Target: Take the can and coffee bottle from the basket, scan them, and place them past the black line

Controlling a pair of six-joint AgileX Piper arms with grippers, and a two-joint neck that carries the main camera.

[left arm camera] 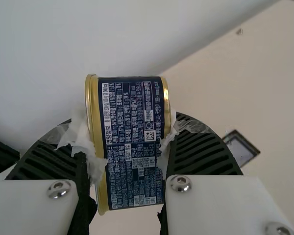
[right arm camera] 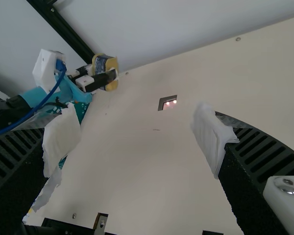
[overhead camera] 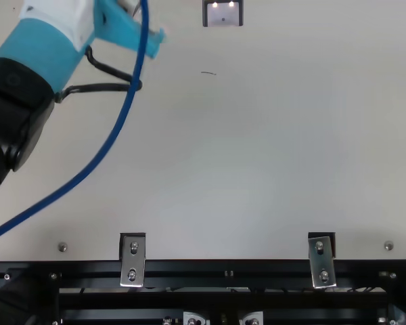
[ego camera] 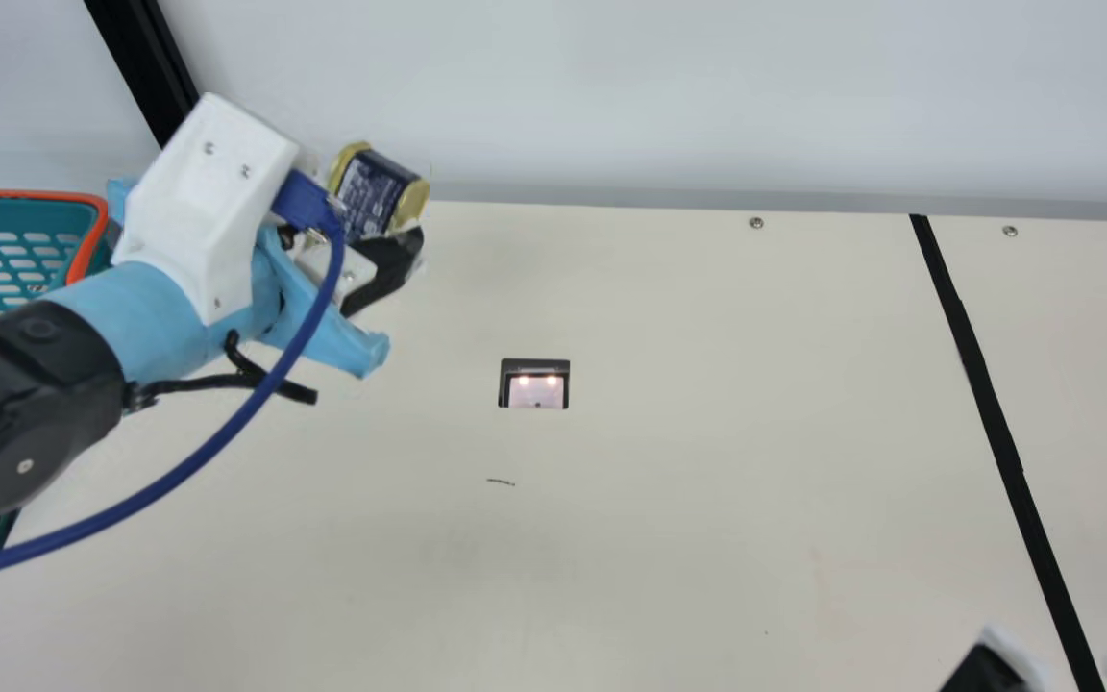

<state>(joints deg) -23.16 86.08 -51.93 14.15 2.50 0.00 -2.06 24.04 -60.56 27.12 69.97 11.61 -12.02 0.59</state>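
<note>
One can [ego camera: 382, 190] sits tilted, clamped by its gold-rimmed ends in my left gripper [ego camera: 379, 210]; it hangs raised near the table's [ego camera: 669, 538] far edge, basket [ego camera: 25, 195] to its left; my right gripper [ego camera: 1072, 655] keeps its padded fingers wide apart.

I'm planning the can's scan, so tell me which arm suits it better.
Left, I'd say: the left gripper holds the can, while the right gripper is open and empty.
</note>
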